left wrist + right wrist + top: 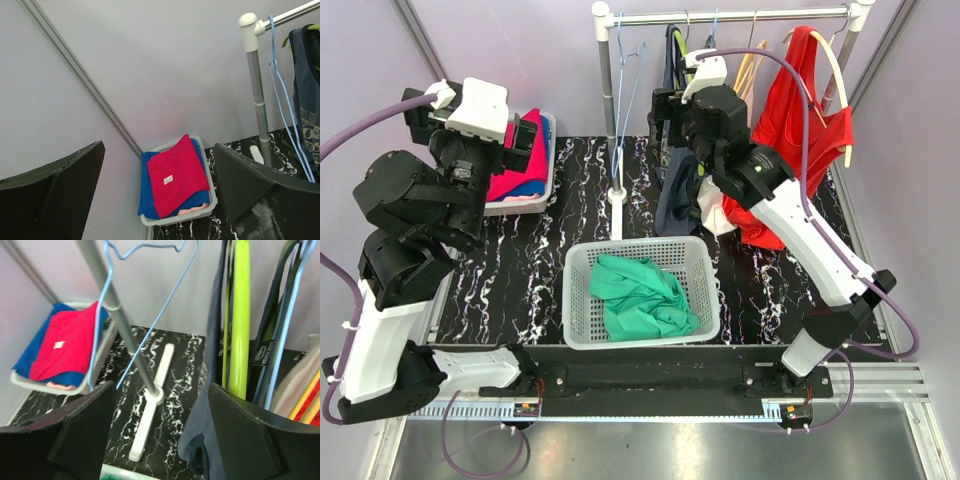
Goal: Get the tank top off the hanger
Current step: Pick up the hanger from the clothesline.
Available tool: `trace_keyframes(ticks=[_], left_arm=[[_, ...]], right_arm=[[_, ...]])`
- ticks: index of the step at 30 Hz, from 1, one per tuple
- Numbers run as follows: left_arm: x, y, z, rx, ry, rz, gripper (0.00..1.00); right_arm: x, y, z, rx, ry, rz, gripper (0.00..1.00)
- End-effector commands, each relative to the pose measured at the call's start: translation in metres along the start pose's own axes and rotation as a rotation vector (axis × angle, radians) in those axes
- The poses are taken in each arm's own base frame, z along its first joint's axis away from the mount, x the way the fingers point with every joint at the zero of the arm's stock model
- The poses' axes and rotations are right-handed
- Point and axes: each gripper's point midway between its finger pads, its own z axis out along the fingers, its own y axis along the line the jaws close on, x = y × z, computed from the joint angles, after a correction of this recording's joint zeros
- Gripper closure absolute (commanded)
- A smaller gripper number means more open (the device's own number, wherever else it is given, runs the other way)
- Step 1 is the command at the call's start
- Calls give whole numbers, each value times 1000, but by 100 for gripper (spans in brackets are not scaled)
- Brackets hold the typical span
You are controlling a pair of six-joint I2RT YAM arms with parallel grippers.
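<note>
A dark navy tank top [678, 190] hangs on a lime-green hanger [240, 315] at the middle of the rail [740, 16]. In the right wrist view the navy tank top [207, 425] hangs just inside my right finger. My right gripper [658, 118] is open and empty [162, 435], level with the top's left side. A red tank top [798, 120] hangs on a cream hanger at the rail's right end. My left gripper [528, 140] is raised at the far left, open and empty [160, 200], above a tray.
An empty blue hanger [625, 70] hangs by the rack's left post [610, 120]. A white basket [578, 300] holding green cloth [645, 295] stands in front of the rack. A tray [548, 170] of folded red and blue clothes sits back left.
</note>
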Motion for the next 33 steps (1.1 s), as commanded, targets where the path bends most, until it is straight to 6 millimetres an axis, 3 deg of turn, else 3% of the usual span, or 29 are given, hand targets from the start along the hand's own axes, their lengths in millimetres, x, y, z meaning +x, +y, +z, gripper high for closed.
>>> trace_keyframes(ticks=[1,7,19,26,33], left_arm=[[-1,1,-2,7,-16,-27,1],[7,-7,-2,31,3,-21,1],[16,-26,4,74,27,-14,1],[17,-25,3,73,29,-11,1],[19,-25,2,75,29,-10,1]], right_arm=[[-48,15,-32,-137,-125,30,14],[-77,14,-33,-127,-177,8,11],[-55,-10,4,-46,-115,-7,11],[-41,-10,24,-40,-73,-1,11],[-32,-15,28,1,-29,-1,18]])
